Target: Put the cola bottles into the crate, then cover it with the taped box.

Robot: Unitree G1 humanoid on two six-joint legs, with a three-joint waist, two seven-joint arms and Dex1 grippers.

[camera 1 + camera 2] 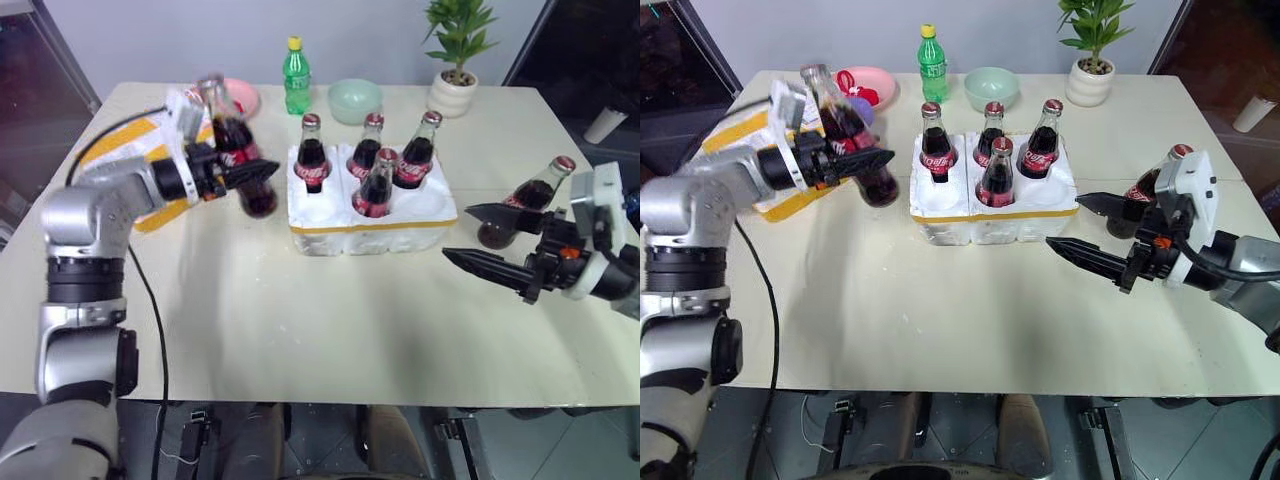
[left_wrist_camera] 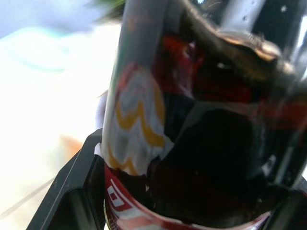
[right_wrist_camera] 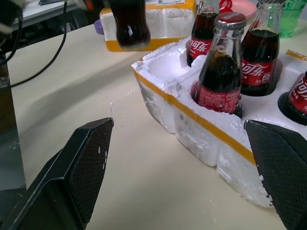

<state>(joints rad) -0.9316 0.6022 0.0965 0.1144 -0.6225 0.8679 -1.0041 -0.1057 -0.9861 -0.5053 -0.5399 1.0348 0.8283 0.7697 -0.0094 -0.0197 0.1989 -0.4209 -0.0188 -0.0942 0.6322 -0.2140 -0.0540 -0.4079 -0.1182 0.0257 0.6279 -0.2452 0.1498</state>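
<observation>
Left fingers [image 1: 262,176] pinch cola bottle [image 1: 232,140] — cap blurred, probably red; right fingers [image 1: 478,236] spread.

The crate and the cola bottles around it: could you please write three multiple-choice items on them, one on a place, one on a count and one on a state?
1. Where does the cola bottle by the right gripper stand?
A. on the table
B. in the crate
C. on the taped box

2. How many bottles sit in the crate?
A. two
B. four
C. six

3. How is the left gripper?
A. open, empty
B. closed on a cola bottle
C. closed on the green bottle

Answers: 1 A, the bottle stands on the table outside the crate. 2 B, four caps rise from its wells. 3 B, its fingers clamp a lifted cola bottle.
</observation>
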